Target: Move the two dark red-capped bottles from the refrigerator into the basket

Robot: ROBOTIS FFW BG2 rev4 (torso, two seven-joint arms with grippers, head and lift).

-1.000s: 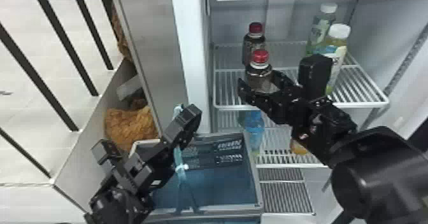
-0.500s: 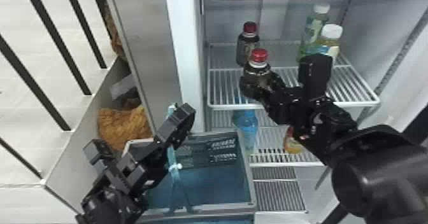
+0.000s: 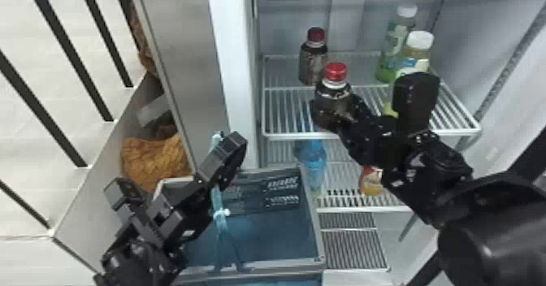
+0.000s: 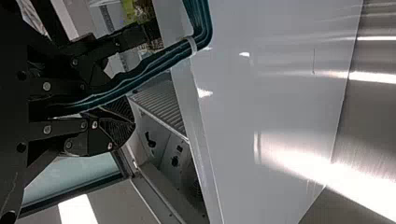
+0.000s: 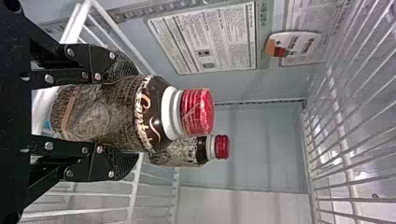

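From my station, the right end effector [image 5: 128, 113] grips the nearer red-capped bottle [image 3: 334, 96], long axis roughly upright at the shelf's [image 3: 290, 135] front, and the basket [image 3: 315, 220] (likely destination) lies below, toward robot-left.

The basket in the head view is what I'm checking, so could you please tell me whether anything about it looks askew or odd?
One oddity: the light-blue cord runs up from the basket to the left gripper, instead of lying slack. I see no spill or damage.
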